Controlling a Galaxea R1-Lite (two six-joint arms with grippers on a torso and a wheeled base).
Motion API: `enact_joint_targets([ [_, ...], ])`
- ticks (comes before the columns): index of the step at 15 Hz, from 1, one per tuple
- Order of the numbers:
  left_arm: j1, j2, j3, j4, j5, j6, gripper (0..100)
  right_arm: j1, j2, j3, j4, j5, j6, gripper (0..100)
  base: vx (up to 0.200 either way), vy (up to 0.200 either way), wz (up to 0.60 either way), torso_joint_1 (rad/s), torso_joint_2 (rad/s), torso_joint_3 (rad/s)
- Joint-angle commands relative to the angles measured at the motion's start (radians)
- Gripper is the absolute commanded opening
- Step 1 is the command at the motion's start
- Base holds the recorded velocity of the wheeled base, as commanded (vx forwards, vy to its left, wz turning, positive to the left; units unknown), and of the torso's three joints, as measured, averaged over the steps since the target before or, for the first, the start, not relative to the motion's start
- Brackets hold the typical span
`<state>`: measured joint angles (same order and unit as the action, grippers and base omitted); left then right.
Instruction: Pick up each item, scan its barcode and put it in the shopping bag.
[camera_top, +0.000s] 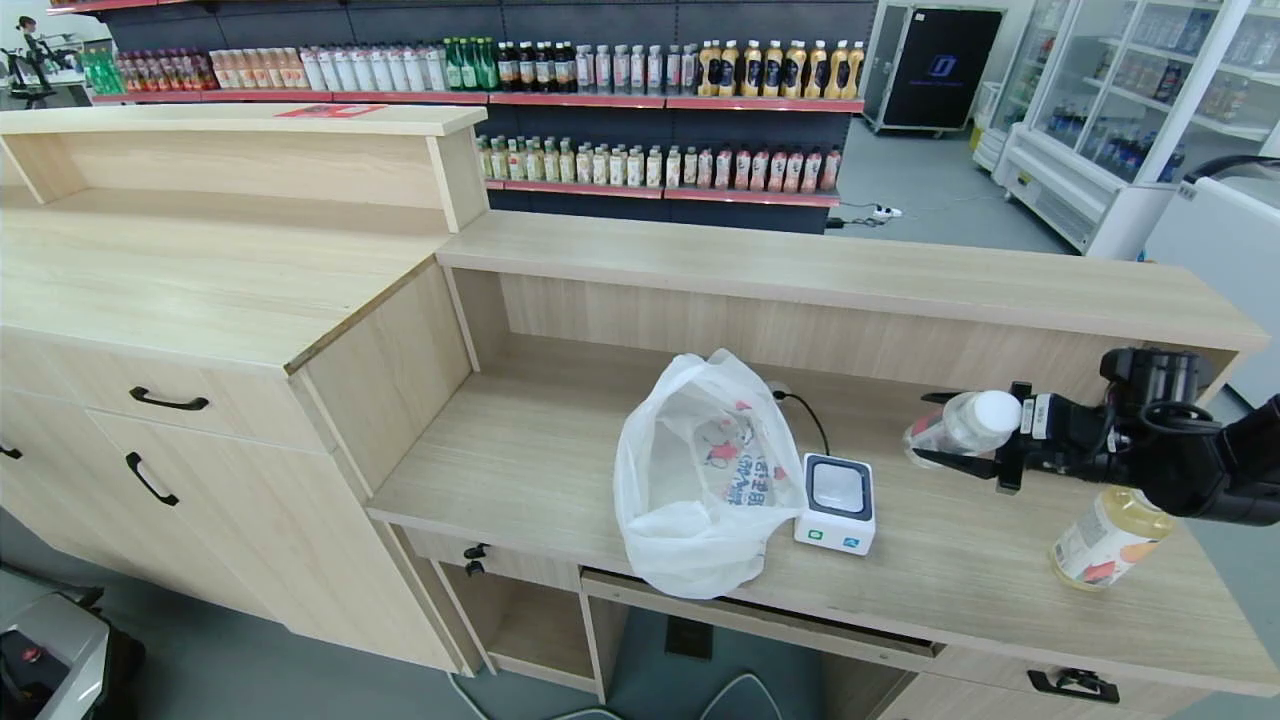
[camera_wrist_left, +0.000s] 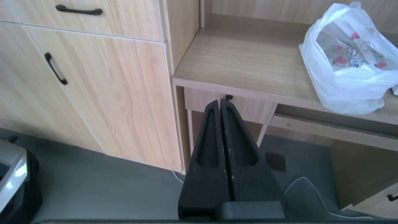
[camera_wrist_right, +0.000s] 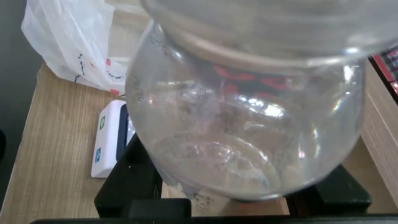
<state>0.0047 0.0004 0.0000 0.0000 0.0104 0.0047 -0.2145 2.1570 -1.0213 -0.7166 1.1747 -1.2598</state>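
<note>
My right gripper (camera_top: 950, 428) is shut on a clear bottle (camera_top: 960, 424) with a white cap, held roughly upright above the counter to the right of the white barcode scanner (camera_top: 838, 502). In the right wrist view the clear bottle (camera_wrist_right: 249, 112) bulges between the fingers, with the scanner (camera_wrist_right: 112, 147) and shopping bag (camera_wrist_right: 74, 43) beyond. The white plastic shopping bag (camera_top: 700, 475) stands open just left of the scanner. A bottle of yellow drink (camera_top: 1110, 535) stands on the counter under my right arm. My left gripper (camera_wrist_left: 221, 118) hangs shut below the counter's front left corner, holding nothing.
The wooden counter (camera_top: 560, 450) has a raised back ledge (camera_top: 850, 275) and a taller cabinet with drawers (camera_top: 170, 400) on the left. A black cable (camera_top: 810, 415) runs from the scanner to the back. Drink shelves (camera_top: 600, 70) and glass fridges (camera_top: 1120, 110) line the room behind.
</note>
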Motion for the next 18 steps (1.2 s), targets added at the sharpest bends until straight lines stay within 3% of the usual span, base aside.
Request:
enact_joint_targets([
  [1, 0.0, 0.0, 0.0, 0.0, 0.0, 0.0, 0, 0.007, 0.018, -0.003, -0.001, 0.0, -0.001, 0, 0.0, 0.0, 0.0, 0.0, 0.0, 0.0],
  [18, 0.0, 0.0, 0.0, 0.0, 0.0, 0.0, 0, 0.043, 0.11, -0.095, 0.002, 0.02, 0.0, 0, 0.0, 0.0, 0.0, 0.0, 0.0, 0.0],
])
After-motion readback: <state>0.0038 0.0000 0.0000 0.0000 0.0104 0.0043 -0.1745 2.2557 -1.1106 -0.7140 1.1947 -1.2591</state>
